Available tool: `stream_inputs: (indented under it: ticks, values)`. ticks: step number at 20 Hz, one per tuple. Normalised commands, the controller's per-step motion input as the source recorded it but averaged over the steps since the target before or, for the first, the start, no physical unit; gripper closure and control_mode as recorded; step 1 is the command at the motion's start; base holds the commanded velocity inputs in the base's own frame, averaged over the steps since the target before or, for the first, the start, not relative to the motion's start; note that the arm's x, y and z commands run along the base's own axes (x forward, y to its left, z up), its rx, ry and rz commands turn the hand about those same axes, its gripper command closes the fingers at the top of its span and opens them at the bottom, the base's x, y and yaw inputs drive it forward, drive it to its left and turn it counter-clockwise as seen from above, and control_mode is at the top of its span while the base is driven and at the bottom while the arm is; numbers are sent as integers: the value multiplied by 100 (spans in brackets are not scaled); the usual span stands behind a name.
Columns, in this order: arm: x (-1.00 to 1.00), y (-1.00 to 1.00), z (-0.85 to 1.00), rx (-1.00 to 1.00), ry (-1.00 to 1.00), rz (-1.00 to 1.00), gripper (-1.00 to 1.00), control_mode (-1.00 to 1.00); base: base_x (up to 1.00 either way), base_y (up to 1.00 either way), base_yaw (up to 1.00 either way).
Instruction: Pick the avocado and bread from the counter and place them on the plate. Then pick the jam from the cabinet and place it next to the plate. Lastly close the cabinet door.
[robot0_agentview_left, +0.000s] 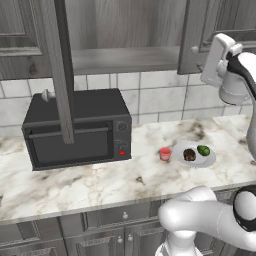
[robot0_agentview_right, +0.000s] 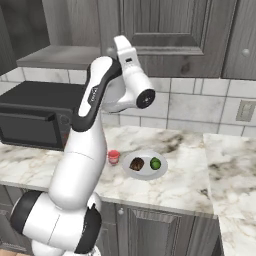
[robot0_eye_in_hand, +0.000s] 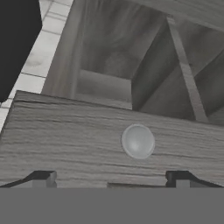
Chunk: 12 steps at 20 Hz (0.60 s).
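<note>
The white plate (robot0_agentview_left: 210, 160) (robot0_agentview_right: 161, 171) sits on the marble counter (robot0_agentview_left: 75, 185) and carries the brown bread (robot0_agentview_left: 189, 154) (robot0_agentview_right: 137, 163) and the green avocado (robot0_agentview_left: 203, 150) (robot0_agentview_right: 155, 163). Just left of the plate, the pink jam (robot0_agentview_left: 165, 153) (robot0_agentview_right: 114, 157) stands on the counter. The cabinet (robot0_agentview_left: 125, 57) is open with a bare shelf, and its door (robot0_agentview_left: 60, 70) is swung out on the left. My gripper (robot0_eye_in_hand: 111, 179) (robot0_agentview_left: 211, 56) (robot0_agentview_right: 121, 44) is raised at the cabinet's right side. It is open and empty, facing a grey panel with a round knob (robot0_eye_in_hand: 138, 141) (robot0_agentview_left: 194, 49).
A black microwave (robot0_agentview_left: 75, 130) (robot0_agentview_right: 30, 120) stands on the counter under the open cabinet, with its top near the swung-out door. Grey drawers (robot0_agentview_left: 115, 217) run below the counter. The wall behind is white tile (robot0_agentview_left: 160, 95). The counter turns a corner at the right (robot0_agentview_right: 235, 170).
</note>
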Motion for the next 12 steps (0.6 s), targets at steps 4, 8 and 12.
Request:
stream_inputs:
  ticks: [4,8,12]
  values:
    - [43,33,0,1,0,-15,-100,-100,0,0,0]
    - [39,20,0,2,0,-16,-100,-100,0,0,0]
    - [35,2,0,2,0,-16,-100,-100,0,0,0]
